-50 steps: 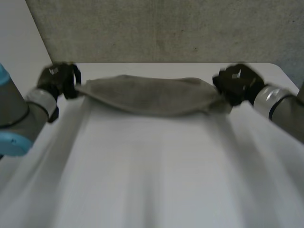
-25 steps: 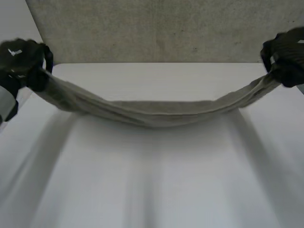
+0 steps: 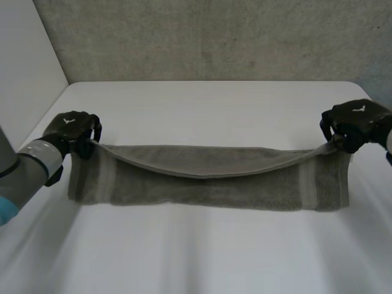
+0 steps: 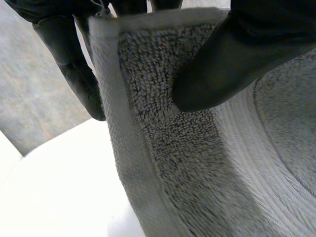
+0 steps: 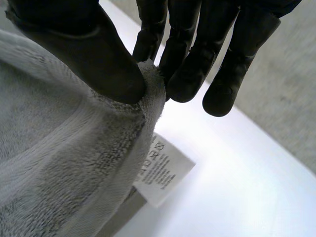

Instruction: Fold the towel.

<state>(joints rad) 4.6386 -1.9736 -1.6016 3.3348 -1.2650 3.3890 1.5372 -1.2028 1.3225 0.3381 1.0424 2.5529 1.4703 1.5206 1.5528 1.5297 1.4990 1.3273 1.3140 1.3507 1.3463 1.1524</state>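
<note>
A grey towel (image 3: 208,184) hangs stretched between my two hands, with its lower part lying on the white table (image 3: 202,104). My left hand (image 3: 72,130) is shut on the towel's upper left corner. In the left wrist view its thumb (image 4: 237,59) presses the terry cloth (image 4: 187,163) against the fingers (image 4: 74,74). My right hand (image 3: 354,124) is shut on the upper right corner. Its thumb (image 5: 94,54) and fingers (image 5: 192,64) pinch the towel's edge (image 5: 74,158) in the right wrist view. A white care label (image 5: 163,170) hangs under that corner.
A grey wall (image 3: 208,37) stands behind the table's far edge. Bare white tabletop (image 3: 196,257) lies in front of the towel and beyond it.
Both hands rose and spread apart with the towel, then came down and toward me. The towel now hangs long and its lower part rests on the table.
</note>
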